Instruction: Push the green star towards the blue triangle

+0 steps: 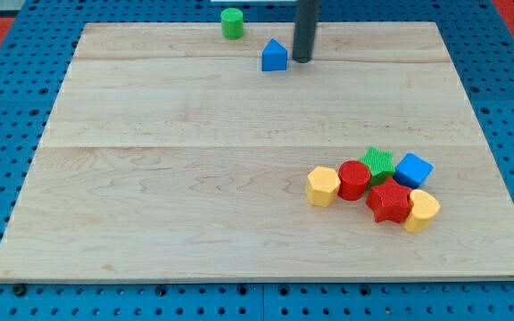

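Note:
The green star (378,162) lies at the view's lower right, wedged in a cluster between a red cylinder (353,179), a blue cube (413,169) and a red star (389,202). The blue triangle (274,55) sits near the view's top, left of centre-right. My tip (302,59) rests on the board just to the right of the blue triangle, close to it, far from the green star.
A green cylinder (231,23) stands at the board's top edge, left of the blue triangle. A yellow block (323,185) lies left of the red cylinder and a yellow heart-like block (422,210) lies right of the red star. The wooden board (150,178) sits on a blue pegboard.

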You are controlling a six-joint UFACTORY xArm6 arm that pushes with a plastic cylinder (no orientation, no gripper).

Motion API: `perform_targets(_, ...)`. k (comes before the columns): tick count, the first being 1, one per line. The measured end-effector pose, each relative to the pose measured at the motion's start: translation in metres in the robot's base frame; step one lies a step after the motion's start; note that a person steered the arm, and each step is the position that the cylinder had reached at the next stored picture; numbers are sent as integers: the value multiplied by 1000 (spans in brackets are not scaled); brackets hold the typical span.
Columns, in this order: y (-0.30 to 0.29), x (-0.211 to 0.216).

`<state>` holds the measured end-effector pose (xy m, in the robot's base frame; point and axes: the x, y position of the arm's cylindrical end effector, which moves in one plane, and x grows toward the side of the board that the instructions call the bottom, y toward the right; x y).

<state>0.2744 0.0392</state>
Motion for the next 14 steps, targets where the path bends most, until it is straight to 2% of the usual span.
perform_targets(1, -35, -15)
perform_targets(2, -38, -13)
perform_targets(3, 42, 49)
perform_targets(4, 120, 163)
perform_targets(5, 202, 237)
perform_targets(6, 214, 275)
perform_targets(7, 228, 278)
perform_targets(8, 210, 297)
perform_targets(9, 158, 264)
perform_targets(10, 120, 204)
perform_targets(11, 87, 170)
perform_targets(12, 29, 170)
perform_targets(13, 23, 185)
perform_targets(14, -26, 183)
